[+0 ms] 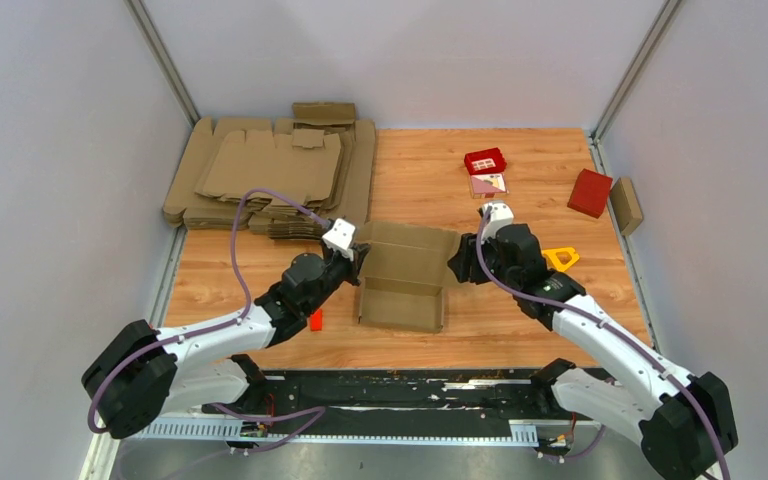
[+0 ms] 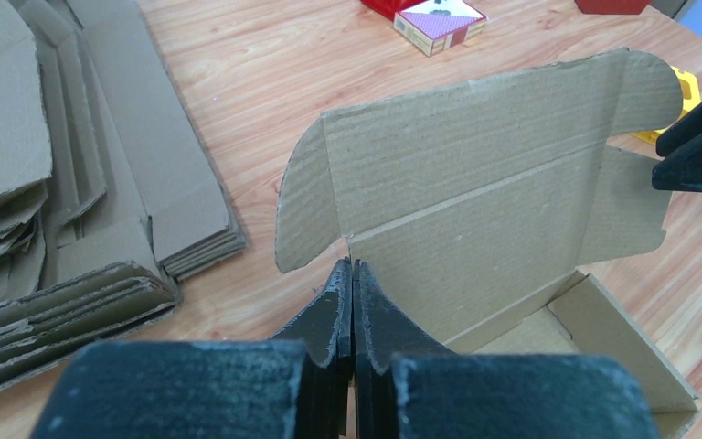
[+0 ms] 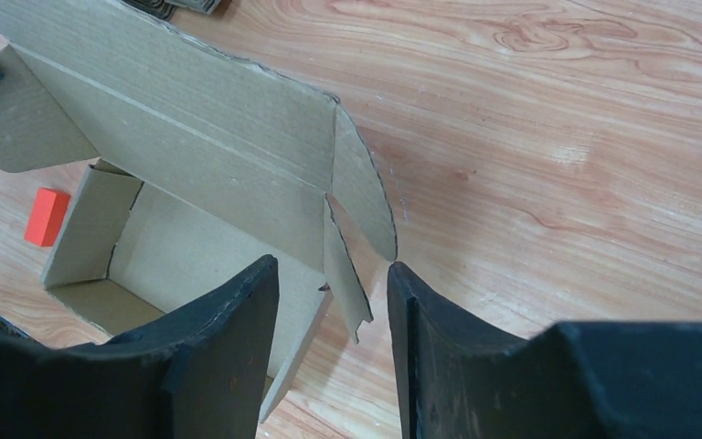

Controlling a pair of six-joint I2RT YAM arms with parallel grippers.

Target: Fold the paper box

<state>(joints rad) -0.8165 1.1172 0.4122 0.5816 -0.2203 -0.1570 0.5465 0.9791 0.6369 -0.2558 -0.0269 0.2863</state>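
The paper box (image 1: 400, 270) stands in the middle of the table. Its tray is formed and its lid is raised upright, with rounded ear flaps at both ends. My left gripper (image 1: 360, 262) is shut. In the left wrist view its tips (image 2: 354, 267) sit at the notch below the lid's left ear flap on the box (image 2: 475, 183), with nothing visible between them. My right gripper (image 1: 457, 262) is open at the box's right end. In the right wrist view the gripper (image 3: 334, 274) straddles the thin right side flap of the box (image 3: 192, 119).
A pile of flat cardboard blanks (image 1: 270, 170) lies at the back left, close to my left arm (image 2: 73, 183). Small red boxes (image 1: 485, 160) (image 1: 590, 192), a patterned box (image 1: 487, 184) and a yellow piece (image 1: 560, 258) lie at the right. A small red block (image 1: 315, 320) lies left of the box.
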